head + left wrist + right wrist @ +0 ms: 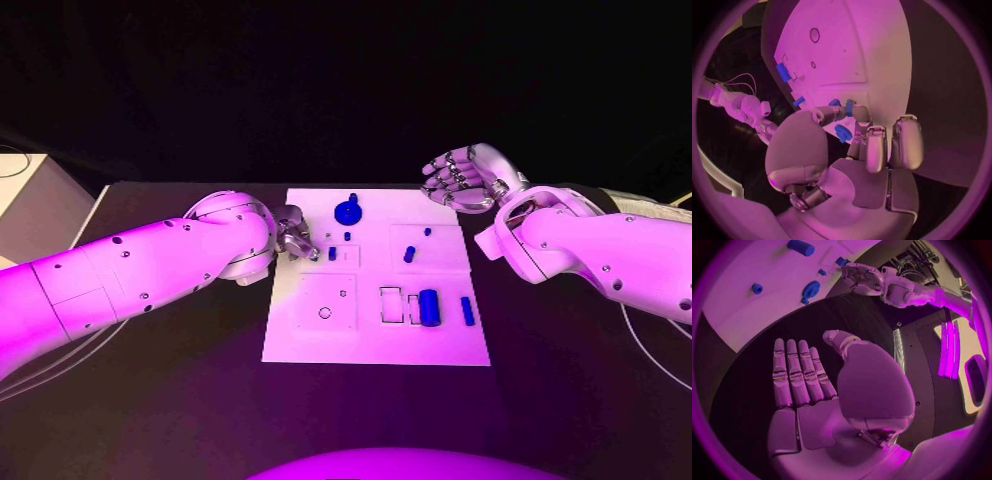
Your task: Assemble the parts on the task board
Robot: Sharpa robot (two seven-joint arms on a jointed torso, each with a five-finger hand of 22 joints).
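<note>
A: Left hand (293, 238) at the task board's (310, 340) left edge. Fingertips (839, 111) look pinched on a small blue part (848, 107) — my read, not certain. Right hand (464, 178) flat, fingers together, holding nothing, beyond the far right corner.

B: Risk?

A: Loose pinch; part could tilt or drop. Blue knob (348, 211) sits near, could get bumped.

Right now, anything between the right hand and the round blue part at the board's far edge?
No. In the right wrist view, bare black table separates the right hand from the round blue part; only the task board's own edge intervenes.
</note>
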